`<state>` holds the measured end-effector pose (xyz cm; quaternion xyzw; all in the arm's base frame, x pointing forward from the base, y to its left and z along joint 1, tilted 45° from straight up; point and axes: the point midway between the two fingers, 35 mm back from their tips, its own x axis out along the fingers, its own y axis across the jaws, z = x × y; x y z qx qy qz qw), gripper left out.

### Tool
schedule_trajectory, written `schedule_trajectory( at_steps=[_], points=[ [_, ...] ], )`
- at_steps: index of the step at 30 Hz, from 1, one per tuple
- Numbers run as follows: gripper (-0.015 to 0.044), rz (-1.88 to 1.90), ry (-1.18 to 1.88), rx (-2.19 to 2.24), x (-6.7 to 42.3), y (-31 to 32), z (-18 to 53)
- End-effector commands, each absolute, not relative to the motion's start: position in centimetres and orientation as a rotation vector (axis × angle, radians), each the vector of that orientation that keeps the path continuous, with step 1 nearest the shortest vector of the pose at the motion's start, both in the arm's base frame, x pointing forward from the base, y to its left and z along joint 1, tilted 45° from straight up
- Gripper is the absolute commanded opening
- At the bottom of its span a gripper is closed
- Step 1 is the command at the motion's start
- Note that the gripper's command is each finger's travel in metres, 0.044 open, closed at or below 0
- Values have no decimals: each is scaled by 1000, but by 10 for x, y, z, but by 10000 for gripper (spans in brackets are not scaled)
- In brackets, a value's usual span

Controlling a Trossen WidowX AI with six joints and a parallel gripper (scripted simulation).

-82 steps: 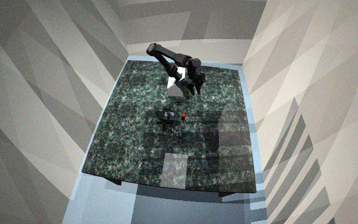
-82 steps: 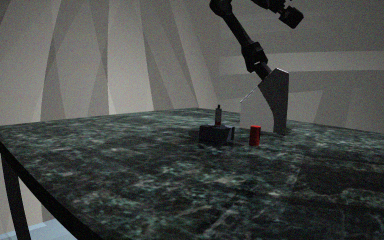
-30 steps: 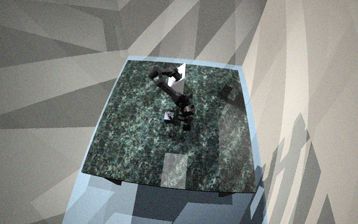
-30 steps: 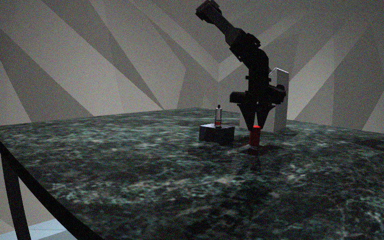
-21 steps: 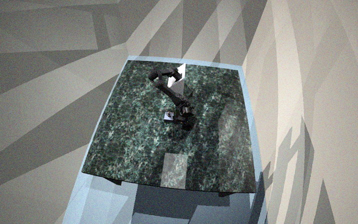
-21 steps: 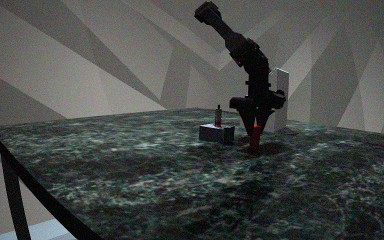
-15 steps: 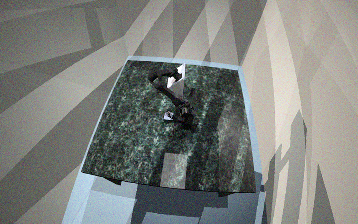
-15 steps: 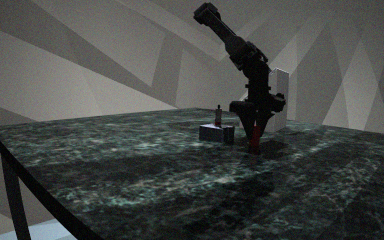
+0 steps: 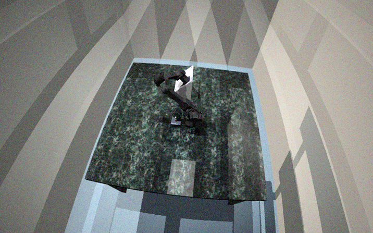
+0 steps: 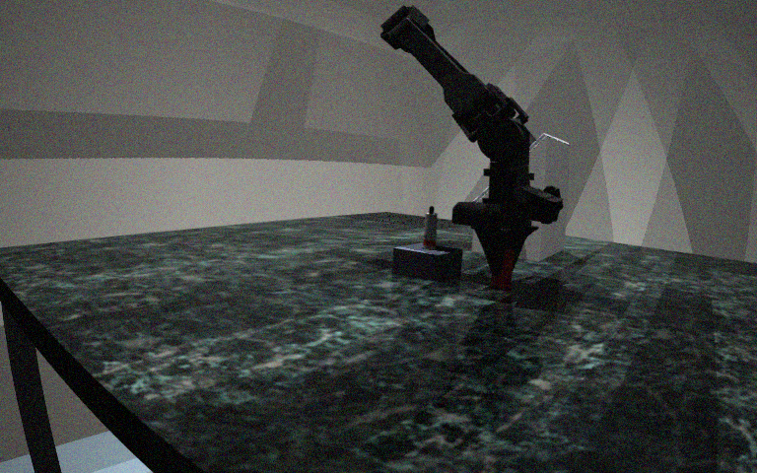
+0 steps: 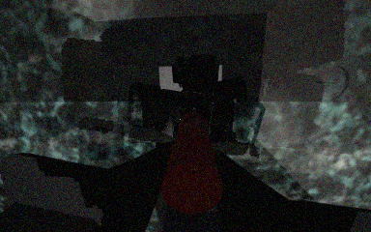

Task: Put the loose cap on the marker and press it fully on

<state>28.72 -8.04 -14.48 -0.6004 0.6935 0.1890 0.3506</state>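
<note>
The red cap [image 10: 504,272] [image 11: 192,166] stands on the dark green marble table [image 9: 132,154] [image 10: 223,334], just right of the holder block [image 9: 175,121] [image 10: 427,262]. The grey marker [image 10: 430,225] stands upright in the block, its tip bare. My gripper [image 10: 503,276] [image 9: 189,123] [image 11: 192,152] points straight down and is shut on the cap, the fingers on either side of it and their tips close to the table. In the overhead view the cap is hidden under the gripper. The wrist view is dark and shows the cap between the two fingers.
A tall white panel [image 9: 185,79] [image 10: 549,167] stands on the table behind the arm, near the arm's base. The table's edges lie well away from the block and the gripper.
</note>
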Motion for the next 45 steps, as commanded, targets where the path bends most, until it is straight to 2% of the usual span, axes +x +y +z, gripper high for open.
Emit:
schedule_trajectory(
  at_steps=[1,3,28,45],
  points=[
    [35,491,1788,-1563,289,-79,-144],
    [0,499,1760,-1573,295,-74,-142],
    [0,490,1794,-1557,290,-37,-103],
    [0,491,1794,-1557,297,-52,-57]
  ],
)
